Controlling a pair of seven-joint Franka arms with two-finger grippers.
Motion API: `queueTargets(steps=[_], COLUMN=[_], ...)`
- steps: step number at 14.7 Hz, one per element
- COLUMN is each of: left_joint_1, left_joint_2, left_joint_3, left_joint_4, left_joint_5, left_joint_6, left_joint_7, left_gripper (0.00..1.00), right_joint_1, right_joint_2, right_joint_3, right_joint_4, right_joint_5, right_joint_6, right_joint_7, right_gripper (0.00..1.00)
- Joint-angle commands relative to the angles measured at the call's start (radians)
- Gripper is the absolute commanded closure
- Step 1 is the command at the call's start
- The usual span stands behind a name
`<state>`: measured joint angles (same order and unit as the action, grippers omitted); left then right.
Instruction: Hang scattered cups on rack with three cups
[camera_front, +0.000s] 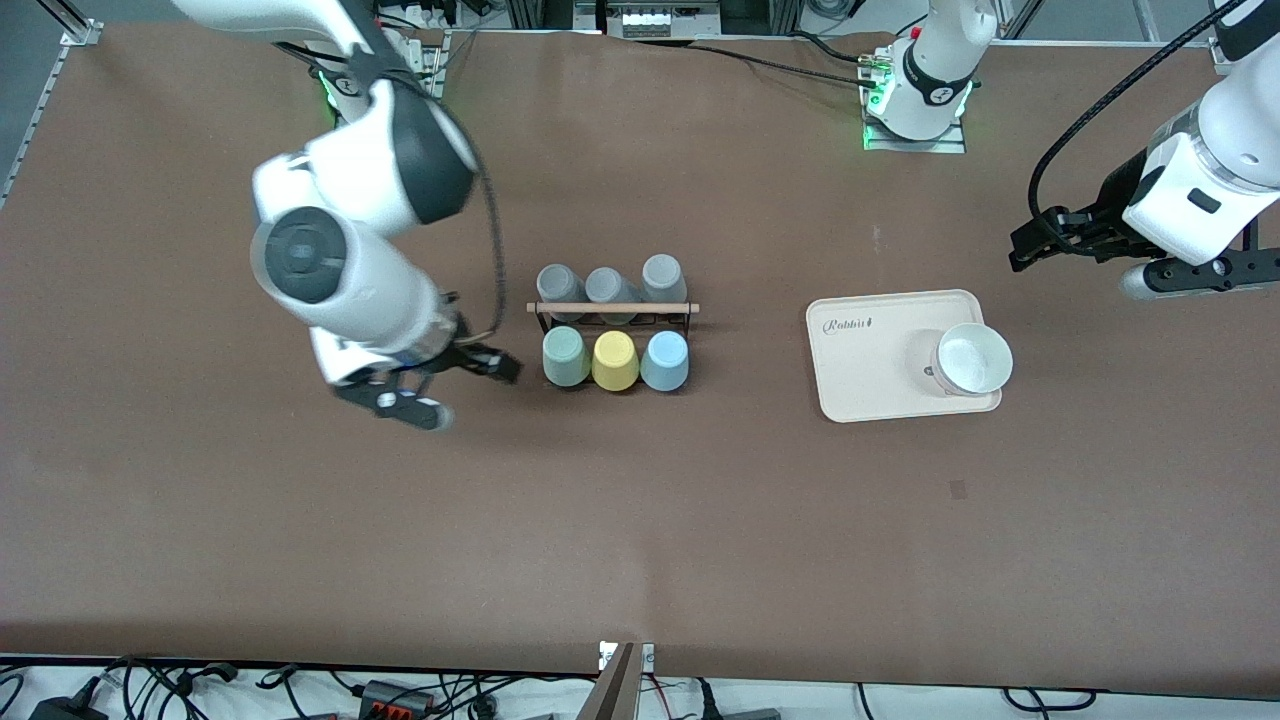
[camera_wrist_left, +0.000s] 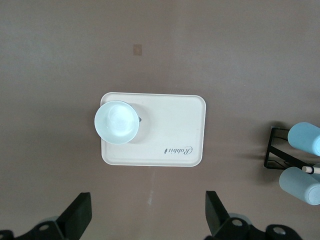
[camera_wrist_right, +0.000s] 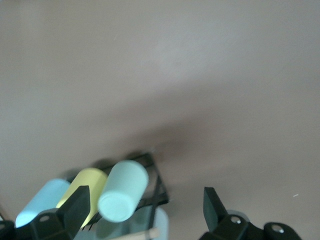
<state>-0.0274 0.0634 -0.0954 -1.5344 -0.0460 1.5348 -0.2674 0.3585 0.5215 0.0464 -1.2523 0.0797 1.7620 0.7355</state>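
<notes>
The black wire rack (camera_front: 612, 309) with a wooden rod on top stands mid-table. On its nearer row the mint green cup (camera_front: 565, 357), a yellow cup (camera_front: 615, 361) and the light blue cup (camera_front: 664, 360) rest bottom-up on pegs. Three grey cups (camera_front: 607, 285) fill the farther row. My right gripper (camera_front: 468, 390) hangs open beside the rack toward the right arm's end, holding nothing. Its wrist view shows the mint cup (camera_wrist_right: 122, 192), the blue cup (camera_wrist_right: 42, 200) and the rack (camera_wrist_right: 160, 187) just past the open right gripper (camera_wrist_right: 145, 210). My left gripper (camera_front: 1030, 240) waits open, high over the left arm's end; the left gripper (camera_wrist_left: 148, 215) is empty.
A cream rectangular tray (camera_front: 865, 365) lies between the rack and the left arm's end, with a white cup (camera_front: 970, 360) standing upright on it. The left wrist view shows the tray (camera_wrist_left: 170, 120), the white cup (camera_wrist_left: 116, 121) and the rack's end (camera_wrist_left: 272, 150).
</notes>
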Motion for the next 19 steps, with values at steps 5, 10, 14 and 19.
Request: queueTargets(steps=[5, 10, 14, 19], left_joint_1=[0.003, -0.006, -0.002, 0.007], left_joint_2=[-0.008, -0.007, -0.007, -0.007], left_joint_3=[-0.006, -0.009, -0.012, -0.01], left_joint_4=[0.005, 0.003, 0.005, 0.005], left_joint_5=[0.009, 0.02, 0.018, 0.015], left_joint_6=[-0.002, 0.007, 0.008, -0.002], left_joint_7=[0.019, 0.077, 0.117, 0.134], left_gripper=[0.0, 0.0, 0.0, 0.0], right_joint_1=[-0.262, -0.384, -0.35, -0.303], right_joint_2=[-0.1, -0.156, -0.213, -0.285], right_joint_3=[0.013, 0.013, -0.074, -0.146], right_joint_4=[-0.012, -0.013, -0.026, -0.105], right_joint_5=[0.002, -0.047, -0.077, -0.074], right_joint_6=[-0.049, -0.068, -0.079, -0.081], right_joint_7=[-0.361, -0.644, -0.737, -0.795], right_gripper=[0.0, 0.0, 0.0, 0.0])
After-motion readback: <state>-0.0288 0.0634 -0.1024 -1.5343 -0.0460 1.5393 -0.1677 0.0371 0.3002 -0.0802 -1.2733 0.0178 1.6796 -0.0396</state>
